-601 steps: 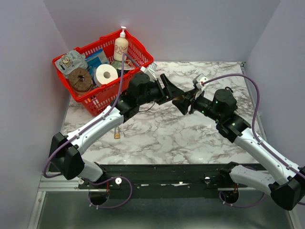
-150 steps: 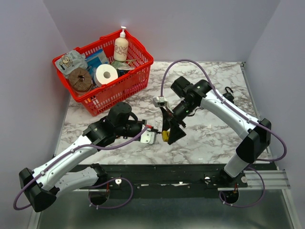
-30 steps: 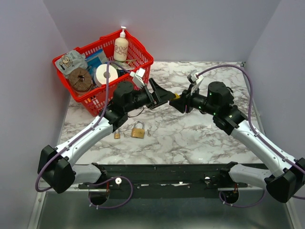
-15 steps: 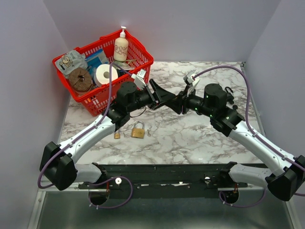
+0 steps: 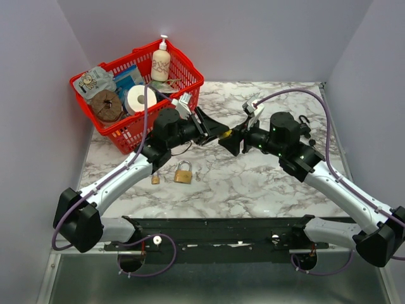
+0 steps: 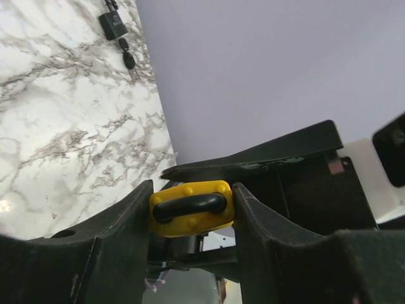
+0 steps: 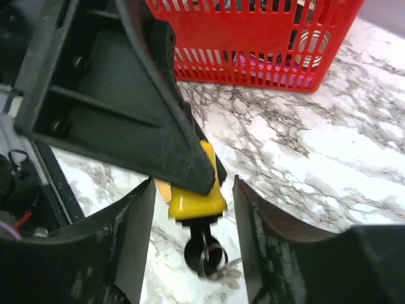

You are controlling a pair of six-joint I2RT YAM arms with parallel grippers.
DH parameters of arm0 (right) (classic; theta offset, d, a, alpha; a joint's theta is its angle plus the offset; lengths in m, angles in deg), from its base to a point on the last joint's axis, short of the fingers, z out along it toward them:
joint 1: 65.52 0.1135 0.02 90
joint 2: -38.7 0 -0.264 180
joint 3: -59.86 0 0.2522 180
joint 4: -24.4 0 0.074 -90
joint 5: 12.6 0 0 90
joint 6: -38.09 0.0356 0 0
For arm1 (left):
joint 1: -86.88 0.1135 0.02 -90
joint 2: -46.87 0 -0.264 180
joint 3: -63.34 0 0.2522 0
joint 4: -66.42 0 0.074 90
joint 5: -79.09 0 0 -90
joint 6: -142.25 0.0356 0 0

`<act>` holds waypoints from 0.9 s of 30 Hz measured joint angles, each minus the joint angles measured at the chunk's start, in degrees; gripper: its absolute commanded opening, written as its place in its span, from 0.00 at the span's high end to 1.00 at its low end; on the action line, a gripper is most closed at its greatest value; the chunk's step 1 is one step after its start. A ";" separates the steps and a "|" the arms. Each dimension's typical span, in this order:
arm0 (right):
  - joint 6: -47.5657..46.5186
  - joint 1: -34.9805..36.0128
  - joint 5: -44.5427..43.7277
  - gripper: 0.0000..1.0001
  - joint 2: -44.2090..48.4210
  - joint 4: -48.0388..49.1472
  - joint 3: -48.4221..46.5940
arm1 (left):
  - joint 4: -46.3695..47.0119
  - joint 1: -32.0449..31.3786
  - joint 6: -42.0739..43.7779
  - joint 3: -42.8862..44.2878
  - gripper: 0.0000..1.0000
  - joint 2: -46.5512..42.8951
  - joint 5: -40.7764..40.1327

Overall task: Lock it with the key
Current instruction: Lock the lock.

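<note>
**Yellow padlock held in mid-air between the arms**

The left gripper (image 6: 192,187) is clamped on the yellow padlock (image 6: 192,207) above the table's middle. The right gripper (image 7: 193,185) has its jaws apart around that padlock. Another padlock (image 5: 183,173) lies on the marble table (image 5: 266,187), nearer and to the left.
</note>
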 measured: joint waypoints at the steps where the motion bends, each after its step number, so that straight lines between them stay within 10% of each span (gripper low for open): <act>1: -0.22 -0.02 0.17 0.28 0.24 -0.55 0.00 | -0.35 0.44 0.33 -0.20 1.00 0.00 0.17; 27: -13.05 -2.71 11.67 0.49 -0.39 -11.28 -4.81 | -1.31 4.13 4.48 -3.72 1.00 -2.58 7.17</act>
